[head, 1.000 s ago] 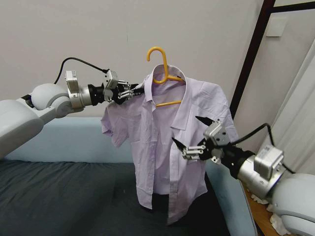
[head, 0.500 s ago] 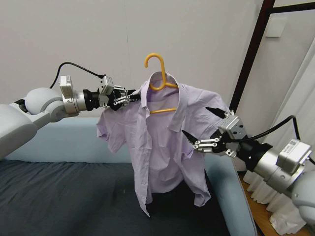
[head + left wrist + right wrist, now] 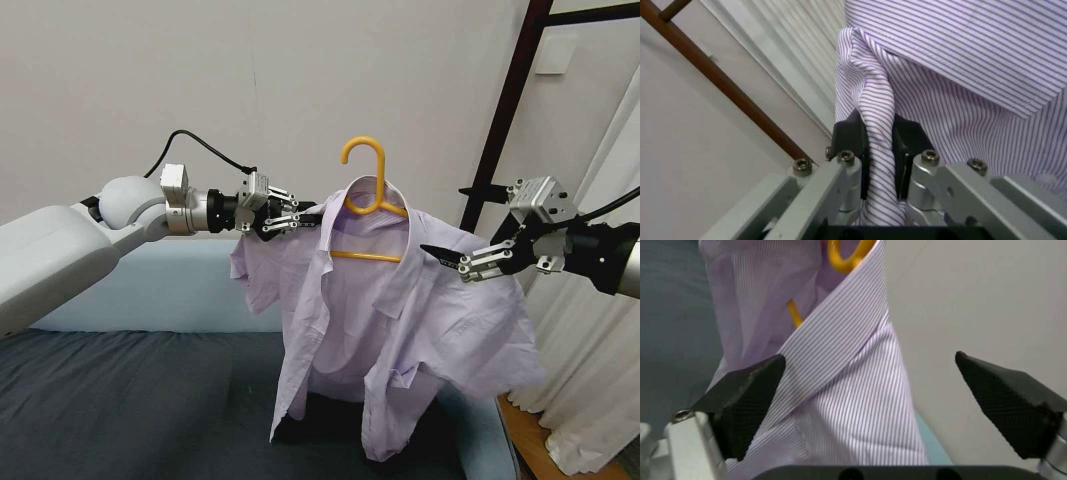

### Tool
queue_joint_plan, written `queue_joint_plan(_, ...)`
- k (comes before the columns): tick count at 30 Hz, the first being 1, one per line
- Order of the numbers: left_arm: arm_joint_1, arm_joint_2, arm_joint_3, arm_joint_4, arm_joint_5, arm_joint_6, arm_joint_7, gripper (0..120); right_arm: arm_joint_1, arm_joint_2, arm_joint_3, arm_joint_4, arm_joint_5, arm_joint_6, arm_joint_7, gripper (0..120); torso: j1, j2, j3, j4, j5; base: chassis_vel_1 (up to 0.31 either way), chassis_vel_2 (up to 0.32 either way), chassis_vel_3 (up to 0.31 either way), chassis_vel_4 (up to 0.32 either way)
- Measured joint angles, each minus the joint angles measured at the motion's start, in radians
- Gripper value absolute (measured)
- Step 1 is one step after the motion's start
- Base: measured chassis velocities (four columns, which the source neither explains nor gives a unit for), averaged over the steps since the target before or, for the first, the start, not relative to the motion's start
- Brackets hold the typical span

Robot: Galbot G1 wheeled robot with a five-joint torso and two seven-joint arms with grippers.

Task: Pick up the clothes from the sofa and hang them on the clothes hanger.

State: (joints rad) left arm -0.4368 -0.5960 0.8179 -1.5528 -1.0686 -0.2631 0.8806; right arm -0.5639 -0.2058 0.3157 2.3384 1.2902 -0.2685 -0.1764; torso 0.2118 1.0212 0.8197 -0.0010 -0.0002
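Shirt and hanger are already together: a lilac, finely striped short-sleeved shirt (image 3: 390,330) is draped over a yellow hanger (image 3: 365,257), collar around the neck of the hook, front hanging unbuttoned. The pair is held up in the air above the sofa (image 3: 130,400), and the hem looks clear of the dark seat.

The left gripper (image 3: 298,218) reaches in from the robot's left and has its fingers clamped on a bunched fold of the striped cloth at the shirt's shoulder. In the left wrist view the fabric runs bunched between the two black pads. That pinch seems to carry the whole load, since the hook is free in the air and rests on nothing. Whether the hanger's arm is caught inside the fold I cannot tell.

The right gripper (image 3: 445,220) is at the opposite shoulder with its jaws spread wide and gripping nothing. The lower finger lies close against the cloth, and the right wrist view looks along the collar and shoulder between the open pads. I take it to be placed there to steady or seize that side, so the shirt does not slide off while it is carried.

A dark wooden post (image 3: 505,120) stands just behind, to the right.
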Motion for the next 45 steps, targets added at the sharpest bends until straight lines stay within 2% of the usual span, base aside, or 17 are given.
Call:
queue_joint_plan(2, 0.005, 0.006, -0.005, -0.006, -0.003, -0.003, 0.002, 8, -0.006, -0.008, 0.004, -0.003, -0.004, -0.007, -0.017, 93, 0.0, 0.0, 0.0, 0.0002, 0.0001, 0.0, 0.0, 0.0, 0.0)
queue_joint_plan(6, 0.045, 0.039, -0.044, -0.046, -0.021, -0.006, 0.009, 8, -0.026, -0.025, -0.003, -0.016, -0.049, -0.02, -0.062, 75, 0.0, 0.0, 0.0, 0.0001, 0.0, 0.0, 0.0, 0.0, 0.0)
queue_joint_plan(7, 0.045, 0.039, -0.044, -0.046, -0.021, -0.006, 0.009, 8, -0.026, -0.025, -0.003, -0.016, -0.049, -0.02, -0.062, 75, 0.0, 0.0, 0.0, 0.0001, 0.0, 0.0, 0.0, 0.0, 0.0)
queue_joint_plan(11, 0.087, 0.056, -0.086, -0.076, -0.023, -0.007, 0.013, 8, -0.038, -0.035, 0.005, -0.027, 0.003, -0.018, -0.071, 58, 0.0, 0.0, 0.0, 0.0, 0.0, 0.0, 0.0, 0.0, 0.0)
queue_joint_plan(12, 0.087, 0.056, -0.086, -0.076, -0.023, -0.007, 0.013, 8, -0.038, -0.035, 0.005, -0.027, 0.003, -0.018, -0.071, 58, 0.0, 0.0, 0.0, 0.0, 0.0, 0.0, 0.0, 0.0, 0.0)
queue_joint_plan(16, 0.102, 0.054, -0.105, -0.075, -0.021, -0.014, 0.015, 8, -0.055, -0.051, 0.045, -0.034, 0.079, -0.018, -0.085, 39, 0.0, 0.0, 0.0, -0.0003, -0.0001, 0.0, 0.0, 0.0, 0.0)
queue_joint_plan(17, 0.102, 0.054, -0.105, -0.075, -0.021, -0.014, 0.015, 8, -0.055, -0.051, 0.045, -0.034, 0.079, -0.018, -0.085, 39, 0.0, 0.0, 0.0, -0.0003, -0.0001, 0.0, 0.0, 0.0, 0.0)
queue_joint_plan(21, 0.102, 0.041, -0.106, -0.056, -0.001, -0.028, 0.019, 8, -0.06, -0.056, 0.061, -0.028, 0.129, -0.017, -0.101, 22, 0.0, 0.0, 0.0, -0.0002, -0.0001, 0.0, 0.0, 0.0, 0.0)
queue_joint_plan(22, 0.102, 0.041, -0.106, -0.056, -0.001, -0.028, 0.019, 8, -0.06, -0.056, 0.061, -0.028, 0.129, -0.017, -0.101, 22, 0.0, 0.0, 0.0, -0.0002, -0.0001, 0.0, 0.0, 0.0, 0.0)
queue_joint_plan(25, 0.099, 0.02, -0.109, -0.038, 0.05, -0.052, 0.019, 8, -0.06, -0.054, 0.063, -0.04, 0.129, -0.024, -0.162, 8, 0.0, 0.0, 0.0, -0.0003, 0.0, 0.0, 0.0, 0.0, 0.0)
queue_joint_plan(31, 0.105, 0.011, -0.106, -0.03, 0.072, -0.06, 0.003, 8, -0.062, -0.043, 0.057, -0.041, 0.145, -0.029, -0.181, 8, 0.0, 0.0, 0.0, -0.0002, 0.0, 0.0, 0.0, 0.0, 0.0)
queue_joint_plan(36, 0.132, 0.014, -0.116, -0.036, 0.121, -0.064, -0.07, 11, -0.063, -0.019, 0.043, -0.044, 0.194, -0.029, -0.139, 8, 0.0, 0.0, 0.0, -0.0002, 0.0, 0.0, 0.0, 0.0, 0.0)
queue_joint_plan(39, 0.16, 0.016, -0.138, -0.03, 0.2, -0.089, -0.187, 24, -0.059, 0.006, 0.032, -0.051, 0.207, -0.03, -0.101, 8, 0.0, 0.0, 0.0, 0.0, -0.0002, 0.0, 0.0, 0.0, 0.0)
queue_joint_plan(40, 0.16, 0.016, -0.138, -0.03, 0.2, -0.089, -0.187, 24, -0.059, 0.006, 0.032, -0.051, 0.207, -0.03, -0.101, 8, 0.0, 0.0, 0.0, 0.0, -0.0002, 0.0, 0.0, 0.0, 0.0)
queue_joint_plan(44, 0.187, 0.022, -0.185, -0.028, 0.226, -0.095, -0.275, 43, -0.041, 0.045, 0.029, -0.033, 0.27, -0.075, 0.006, 8, 0.0, 0.0, 0.0, -0.0003, 0.0, 0.0, 0.0, 0.0, 0.0)
queue_joint_plan(45, 0.187, 0.022, -0.185, -0.028, 0.226, -0.095, -0.275, 43, -0.041, 0.045, 0.029, -0.033, 0.27, -0.075, 0.006, 8, 0.0, 0.0, 0.0, -0.0003, 0.0, 0.0, 0.0, 0.0, 0.0)
